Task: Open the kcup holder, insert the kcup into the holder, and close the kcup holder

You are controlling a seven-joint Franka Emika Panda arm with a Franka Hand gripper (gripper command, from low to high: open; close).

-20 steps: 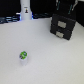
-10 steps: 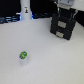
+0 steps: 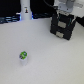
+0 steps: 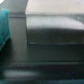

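The kcup holder [image 3: 63, 26] is a black boxy unit with two stacked fronts at the exterior view's upper right. My white gripper [image 3: 64, 8] hangs right above its top; its fingers are hidden against the box, so I cannot tell their state. The kcup [image 3: 23, 55], a small white pod with a green top, stands on the white table far from the gripper, toward the exterior view's lower left. The wrist view is blurred and shows a dark grey box surface [image 4: 55, 27] very close, with a teal patch [image 4: 4, 27] at one edge.
A tall white column [image 3: 25, 11] with a dark mark stands at the back, toward the exterior view's left. Dark equipment [image 3: 10, 19] lines the back edge of the white table [image 3: 50, 60].
The gripper has come down from above onto the top of the kcup holder. The kcup has not moved.
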